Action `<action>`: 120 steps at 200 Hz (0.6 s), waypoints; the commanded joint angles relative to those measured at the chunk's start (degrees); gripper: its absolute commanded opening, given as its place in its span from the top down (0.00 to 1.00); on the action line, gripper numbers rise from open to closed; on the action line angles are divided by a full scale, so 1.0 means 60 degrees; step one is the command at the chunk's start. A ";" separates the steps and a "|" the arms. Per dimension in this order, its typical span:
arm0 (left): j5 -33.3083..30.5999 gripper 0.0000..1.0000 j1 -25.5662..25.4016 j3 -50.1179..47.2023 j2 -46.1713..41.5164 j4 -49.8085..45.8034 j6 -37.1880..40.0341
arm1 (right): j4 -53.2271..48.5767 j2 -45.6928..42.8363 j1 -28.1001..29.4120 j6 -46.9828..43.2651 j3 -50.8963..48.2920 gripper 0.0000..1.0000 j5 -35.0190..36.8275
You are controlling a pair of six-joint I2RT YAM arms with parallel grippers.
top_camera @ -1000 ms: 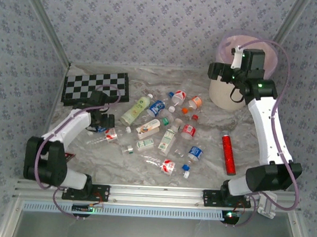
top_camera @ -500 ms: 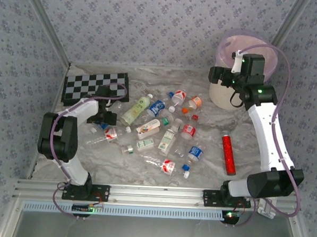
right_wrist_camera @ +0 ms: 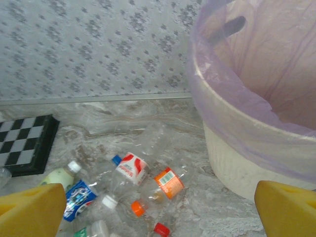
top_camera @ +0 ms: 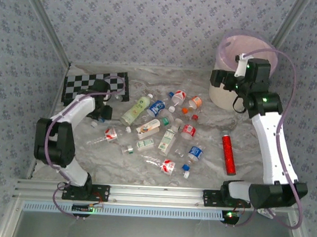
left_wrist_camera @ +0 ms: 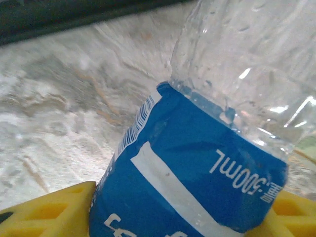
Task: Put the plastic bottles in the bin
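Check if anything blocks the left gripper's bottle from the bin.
Loose bottles litter the table between the held bottle and the bin; the right gripper, jaws open, hangs by the rim on that side.

Plastic bottles (top_camera: 135, 110) lie scattered beside the upright bin (top_camera: 221, 96).

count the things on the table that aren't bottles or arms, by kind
bin: 1
checkerboard: 1
red cylinder: 1
total: 3
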 commanded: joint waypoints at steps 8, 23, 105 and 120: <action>0.1810 0.43 -0.0389 -0.0133 -0.1568 0.0335 -0.0795 | 0.1485 -0.0388 0.0085 0.1030 -0.1094 0.00 -0.2938; 0.3163 0.43 -0.0992 -0.0810 -0.2305 0.1653 -0.1666 | 0.3036 -0.0382 0.0275 0.2024 -0.1959 0.00 -0.4337; 0.3564 0.45 -0.4797 -0.1772 -0.1991 0.5701 -0.3908 | 0.4475 0.1399 0.2557 0.2579 -0.2031 0.01 -0.4543; 0.3584 0.45 -0.5002 -0.1585 -0.1710 0.5889 -0.3923 | 0.4569 0.1495 0.2611 0.2637 -0.2139 0.00 -0.4526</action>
